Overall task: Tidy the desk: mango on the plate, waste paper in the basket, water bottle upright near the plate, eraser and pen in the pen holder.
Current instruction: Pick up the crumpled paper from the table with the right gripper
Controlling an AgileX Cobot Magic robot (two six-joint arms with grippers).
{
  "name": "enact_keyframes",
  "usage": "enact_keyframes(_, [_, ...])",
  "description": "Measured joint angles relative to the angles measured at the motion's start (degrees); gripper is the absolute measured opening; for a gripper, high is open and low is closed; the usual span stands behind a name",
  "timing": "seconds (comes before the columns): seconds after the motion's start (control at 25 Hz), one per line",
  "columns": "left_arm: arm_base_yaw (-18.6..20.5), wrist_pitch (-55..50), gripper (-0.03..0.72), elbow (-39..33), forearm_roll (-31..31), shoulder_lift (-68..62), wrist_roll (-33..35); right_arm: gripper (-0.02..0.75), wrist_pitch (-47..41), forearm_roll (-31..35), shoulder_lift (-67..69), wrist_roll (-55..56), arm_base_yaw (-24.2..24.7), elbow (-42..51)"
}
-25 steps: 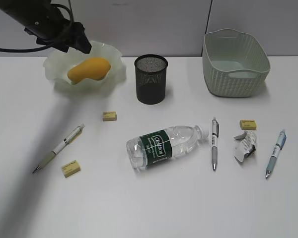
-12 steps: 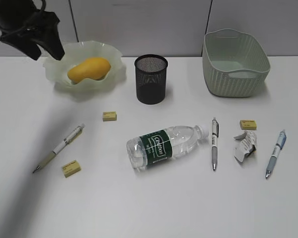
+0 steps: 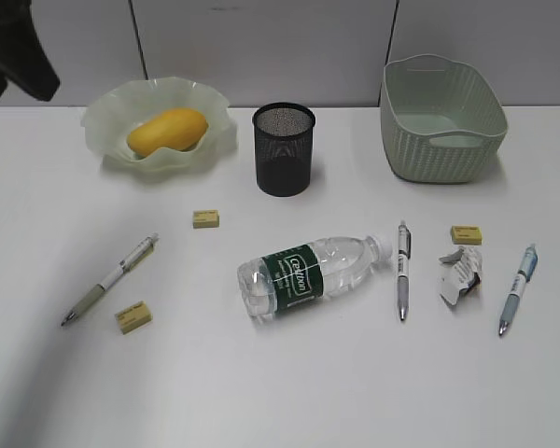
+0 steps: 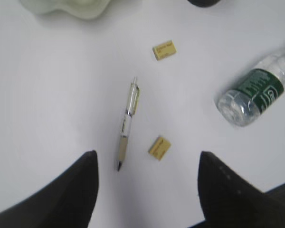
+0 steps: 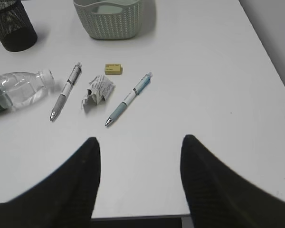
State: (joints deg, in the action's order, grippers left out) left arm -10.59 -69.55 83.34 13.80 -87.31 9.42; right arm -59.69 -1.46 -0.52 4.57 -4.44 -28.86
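Mango (image 3: pixel 167 130) on the plate (image 3: pixel 212 103), rest unsorted
Left of the pen holder (image 3: pixel 283 149) sits the plate; bottle (image 3: pixel 310 274) lies in front, paper (image 3: pixel 461 276) front-right, basket (image 3: pixel 441 118) right; both grippers' (image 4: pixel 147 161) (image 5: pixel 138 142) jaws apart, empty

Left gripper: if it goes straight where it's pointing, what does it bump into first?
Probably the pen lying on the desk, centred between the open left gripper fingers, with an eraser just beside it. Depth is uncertain.

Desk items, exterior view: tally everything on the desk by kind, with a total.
Pens: 3
Yellow erasers: 3
Waste paper: 1
Water bottle: 1
Mango: 1
Plate: 1
Pen holder: 1
Basket: 1
Total: 12
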Motion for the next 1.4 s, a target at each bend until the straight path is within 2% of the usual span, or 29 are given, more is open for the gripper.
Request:
enact_keyframes(0.24, [0.0,-0.19,0.491,-14.62,-0.05,14.78,-0.05,0.435,0.0,0.0,0.0,0.0,0.0,0.0])
enact_keyframes(0.4, [0.0,1.63,0.491,-21.37,-0.05,23.97,-0.05,0.435,0.0,0.0,0.0,0.0,0.0,0.0])
enact_keyframes(0.8, [0.0,5.6,0.491,-34.2,0.25,49.72,-1.35,0.435,0.0,0.05,0.0,0.0,0.0,0.0])
enact_keyframes(1.04, [0.0,2.14,0.491,-41.48,-0.21,62.85,-4.97,0.435,0.0,0.05,0.0,0.0,0.0,0.0])
enact_keyframes(1.24, [0.0,-0.21,0.491,-46.74,-0.34,70.18,-5.38,0.435,0.0,0.5,0.0,0.0,0.0,0.0])
enact_keyframes(1.4, [0.0,0.22,0.491,-47.95,-2.62,72.21,-5.54,0.435,0.0,0.88,0.0,0.0,0.0,0.0])
